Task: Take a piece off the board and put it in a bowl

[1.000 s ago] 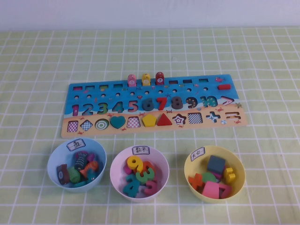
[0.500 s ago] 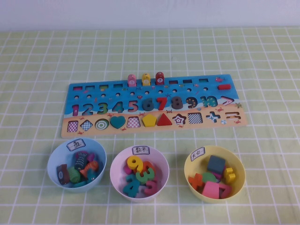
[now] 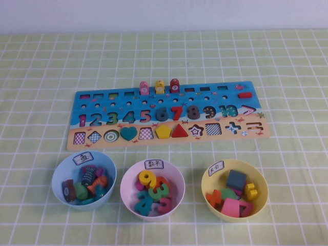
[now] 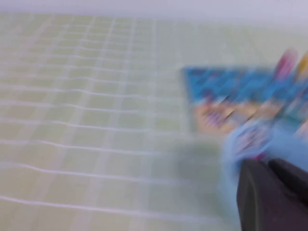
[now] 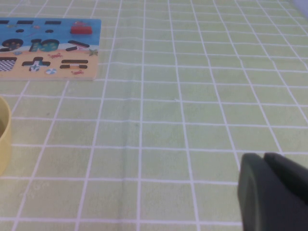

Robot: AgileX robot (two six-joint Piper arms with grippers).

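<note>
The teal heart piece [image 3: 128,133] lies in its slot on the tan strip of the board [image 3: 154,105], between the ring slot and the yellow pentagon [image 3: 163,131]. The yellow bowl [image 3: 263,184] with a white label stands in front of the board's right end and holds several shape blocks. Neither arm shows in the high view. My left gripper [image 4: 267,166] is shut and empty, to the left of the board [image 4: 231,91] near the light-blue bowl [image 4: 240,139]. My right gripper [image 5: 263,159] is shut and empty over bare cloth, right of the board [image 5: 48,53] and the yellow bowl [image 5: 4,139].
A light-blue bowl [image 3: 57,179] with mixed pieces and a white-pink bowl [image 3: 125,179] with number pieces stand in front of the board. A red triangle [image 3: 179,131] sits beside the pentagon. Three pegs [image 3: 160,86] stand at the board's far edge. Green checked cloth covers the table.
</note>
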